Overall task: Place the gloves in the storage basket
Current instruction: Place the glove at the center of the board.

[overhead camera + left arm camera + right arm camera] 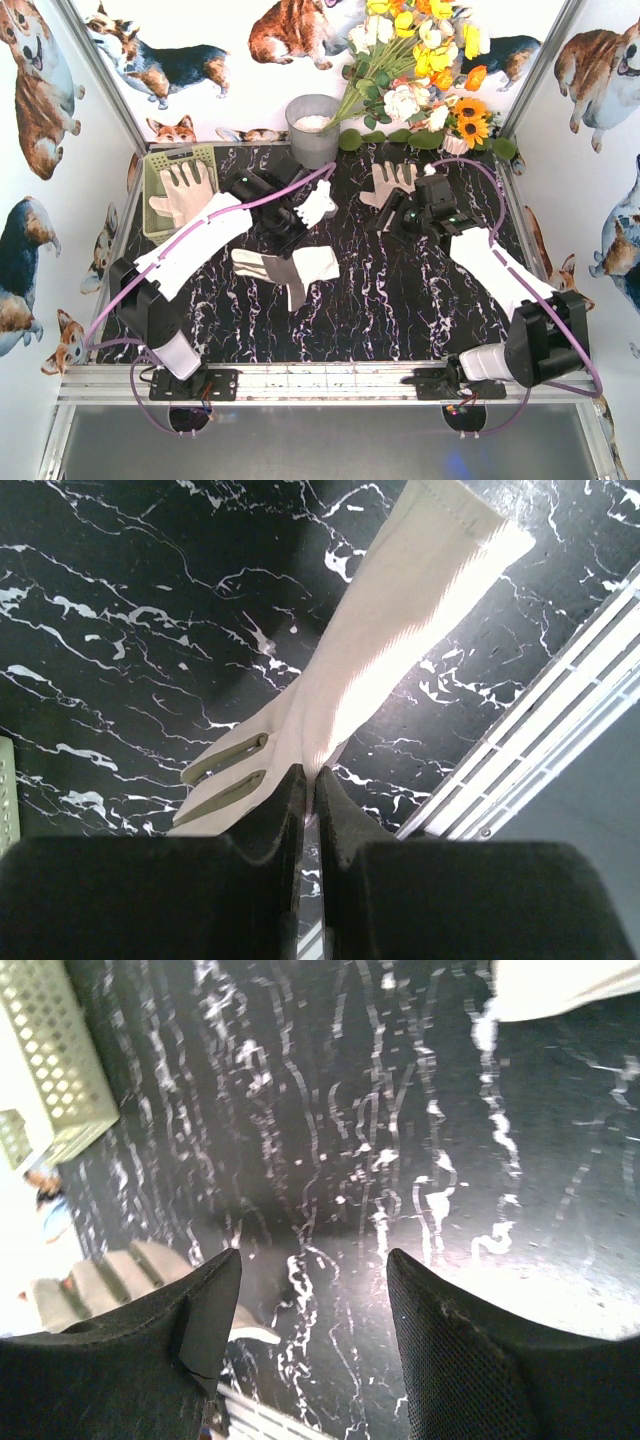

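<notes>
One or two pinkish-beige fabric gloves (182, 192) already lie in the small pale yellow-green slotted plastic basket (152, 170) at far left. Just right of it, the left gripper (310, 780) is pinched tight near the finger end of a cream-white glove with grey-brown patches (380, 650). Its cuff dangles over the black marble-look table (400, 300), so it looks lifted for the carry to the basket. No other glove lies at table centre. The right gripper (312, 1260), jaws apart and empty, hovers near a spread glove (392, 180) by the artificial flowers (420, 50), probably its next pick.
</notes>
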Motion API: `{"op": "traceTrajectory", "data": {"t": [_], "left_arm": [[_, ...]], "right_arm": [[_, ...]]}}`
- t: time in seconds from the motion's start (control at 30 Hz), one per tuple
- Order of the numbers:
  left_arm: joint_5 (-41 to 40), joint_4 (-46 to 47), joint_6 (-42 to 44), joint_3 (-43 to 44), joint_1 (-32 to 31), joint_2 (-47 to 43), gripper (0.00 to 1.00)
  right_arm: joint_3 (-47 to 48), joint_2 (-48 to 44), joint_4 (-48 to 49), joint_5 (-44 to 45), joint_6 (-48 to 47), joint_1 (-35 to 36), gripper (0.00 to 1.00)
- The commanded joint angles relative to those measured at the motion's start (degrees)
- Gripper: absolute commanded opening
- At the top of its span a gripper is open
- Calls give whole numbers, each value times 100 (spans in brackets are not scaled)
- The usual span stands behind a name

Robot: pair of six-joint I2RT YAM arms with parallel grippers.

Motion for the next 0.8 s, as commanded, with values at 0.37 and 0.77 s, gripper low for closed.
{"op": "traceTrajectory", "data": {"t": [0.37, 0.77], "left_arm": [[-669, 607, 865, 1687, -58, 2319, 0], [-1428, 2552, -261, 1073, 130, 1774, 61]], "right_arm": [[147, -232, -485, 348, -211, -71, 62], [431, -156, -588, -359, -1390, -73, 62]]}}
